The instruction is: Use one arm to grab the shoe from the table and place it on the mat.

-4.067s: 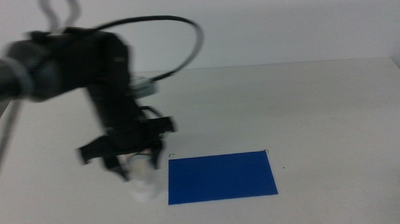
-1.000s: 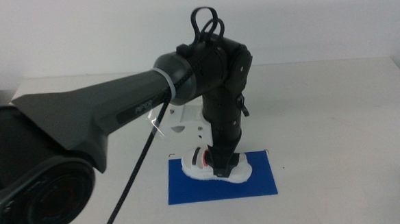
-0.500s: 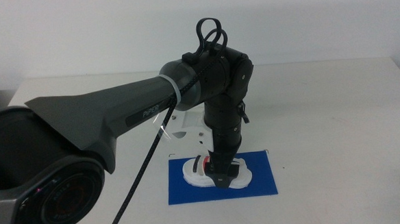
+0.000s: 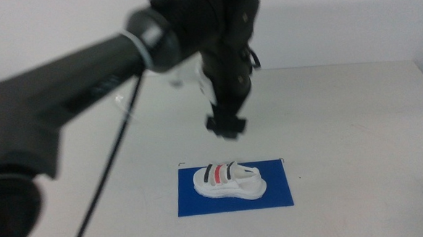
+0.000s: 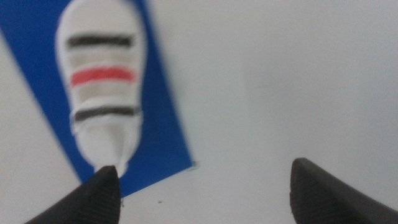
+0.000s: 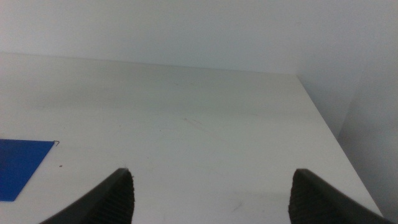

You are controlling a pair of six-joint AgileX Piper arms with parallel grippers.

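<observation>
Shoe, one only, lies lengthwise along the single mat, below the left gripper, whose jaws gape wide and empty.

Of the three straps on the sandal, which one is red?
The middle strap of the shoe is red; a black strap lies on each side of it. The shoe rests on the mat, with the left gripper above it.

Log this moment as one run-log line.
shoe: flat on mat, released | left claw: open, empty, above the mat | right claw: open, waiting out of the middle view
</observation>
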